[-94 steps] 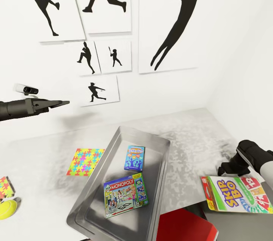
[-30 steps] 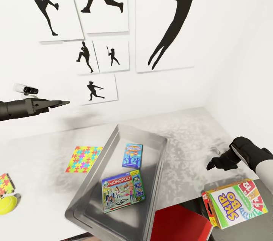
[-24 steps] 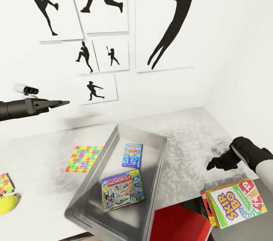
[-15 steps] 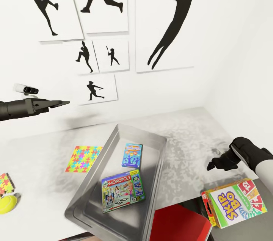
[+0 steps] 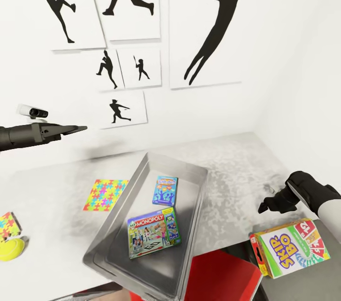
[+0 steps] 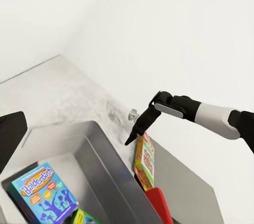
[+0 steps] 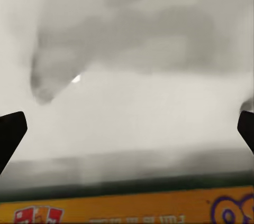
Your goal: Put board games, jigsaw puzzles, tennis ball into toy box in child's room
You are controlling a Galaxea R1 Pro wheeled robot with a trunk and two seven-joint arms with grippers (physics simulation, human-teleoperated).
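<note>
You had bright, even, flat light across the head view, with no visible source and no harsh glare. The white wall (image 5: 284, 55) was washed nearly featureless, and the table (image 5: 52, 187) carried only soft, mottled grey shading around the metal toy box (image 5: 189, 225). A faint blurred shadow lay on the wall below your left gripper (image 5: 76, 128). Straight edges leaned outward near the frame's borders, a wide-angle stretch. The left wrist view was crisp but pale. The right wrist view was soft and smeary, its grey patches unfocused, with one small bright glint (image 7: 76, 78).
</note>
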